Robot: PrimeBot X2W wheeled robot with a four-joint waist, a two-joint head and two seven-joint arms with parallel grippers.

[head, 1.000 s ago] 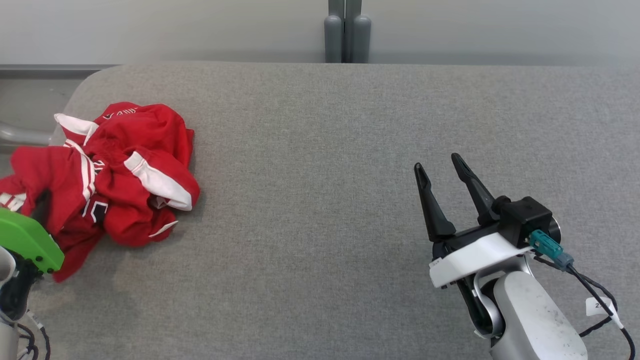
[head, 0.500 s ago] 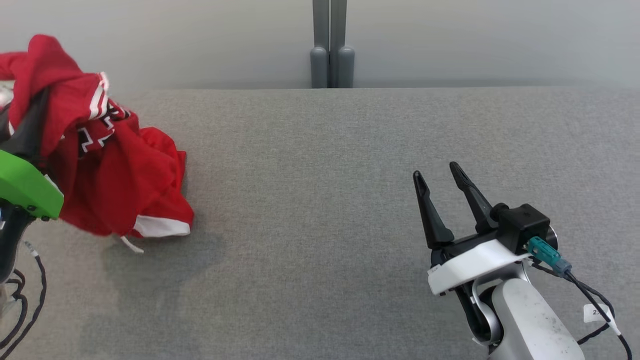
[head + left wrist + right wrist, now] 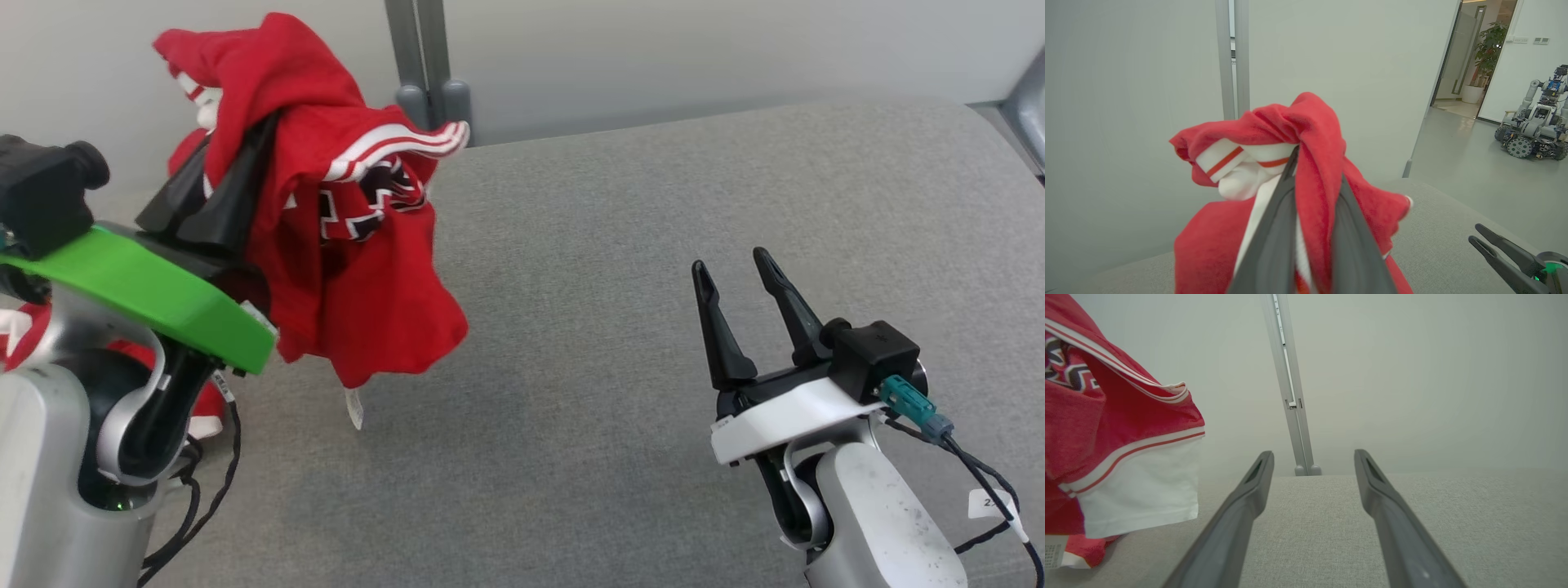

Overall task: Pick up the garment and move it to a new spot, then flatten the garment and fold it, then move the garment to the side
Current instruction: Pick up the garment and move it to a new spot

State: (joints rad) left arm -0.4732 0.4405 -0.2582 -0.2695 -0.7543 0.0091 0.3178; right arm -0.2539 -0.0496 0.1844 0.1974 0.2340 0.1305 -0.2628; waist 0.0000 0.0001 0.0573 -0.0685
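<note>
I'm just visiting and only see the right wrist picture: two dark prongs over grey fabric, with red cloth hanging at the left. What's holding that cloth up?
Observer: The robot's left hand, shut on a bunched fold of the red jersey.
Operator: Which part is it gripping?
Observer: A bunch that includes a white band with a red stripe.
Operator: Anything else in the room?
Observer: Another wheeled robot, at the far right of the left wrist view.

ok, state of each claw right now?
Left claw: closed on the crumpled red-and-white fabric garment, lifted off the table.
Right claw: open, holding nothing.
</note>
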